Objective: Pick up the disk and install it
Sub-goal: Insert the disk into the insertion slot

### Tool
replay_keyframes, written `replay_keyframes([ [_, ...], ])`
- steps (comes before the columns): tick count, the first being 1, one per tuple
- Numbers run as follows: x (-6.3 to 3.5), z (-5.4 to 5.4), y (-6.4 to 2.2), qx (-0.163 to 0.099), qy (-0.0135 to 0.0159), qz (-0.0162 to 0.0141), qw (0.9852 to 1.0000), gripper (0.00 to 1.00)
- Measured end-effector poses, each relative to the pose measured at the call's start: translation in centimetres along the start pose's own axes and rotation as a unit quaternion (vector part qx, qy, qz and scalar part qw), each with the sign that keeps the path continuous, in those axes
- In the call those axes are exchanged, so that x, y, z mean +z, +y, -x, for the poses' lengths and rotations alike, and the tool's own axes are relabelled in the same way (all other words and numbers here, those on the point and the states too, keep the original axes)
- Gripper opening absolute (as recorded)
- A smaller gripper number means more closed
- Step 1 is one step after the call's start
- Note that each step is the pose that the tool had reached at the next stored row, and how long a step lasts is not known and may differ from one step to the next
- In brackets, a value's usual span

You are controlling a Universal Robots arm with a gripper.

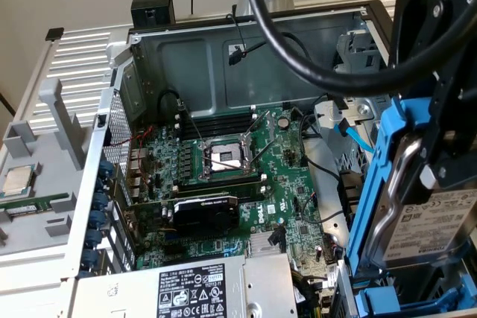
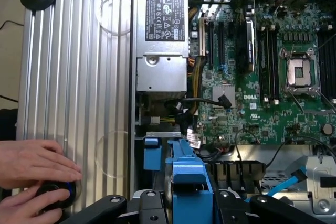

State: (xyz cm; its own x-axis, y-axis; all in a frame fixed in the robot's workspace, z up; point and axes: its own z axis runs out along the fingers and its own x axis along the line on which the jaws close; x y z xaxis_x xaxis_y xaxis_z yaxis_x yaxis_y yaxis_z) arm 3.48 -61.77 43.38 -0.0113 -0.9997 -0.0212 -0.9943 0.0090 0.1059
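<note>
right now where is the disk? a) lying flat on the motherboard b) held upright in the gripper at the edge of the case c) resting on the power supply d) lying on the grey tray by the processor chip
b: the gripper is closed on the disk, holding it upright beside the motherboard at the exterior view's right.

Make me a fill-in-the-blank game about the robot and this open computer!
1. The gripper holds the disk in a ___ carrier frame.
2. The motherboard inside the computer case is ___.
3. A person's ___ touch a black knob beside the case.
Missing words: blue; green; hands.
</note>
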Motion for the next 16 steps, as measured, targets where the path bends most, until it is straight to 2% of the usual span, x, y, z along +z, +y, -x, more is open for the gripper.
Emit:
replay_keyframes([
  [16,0.11,-0.03,-0.22,0.000,-0.0001,0.0009,1.0000,0.37],
])
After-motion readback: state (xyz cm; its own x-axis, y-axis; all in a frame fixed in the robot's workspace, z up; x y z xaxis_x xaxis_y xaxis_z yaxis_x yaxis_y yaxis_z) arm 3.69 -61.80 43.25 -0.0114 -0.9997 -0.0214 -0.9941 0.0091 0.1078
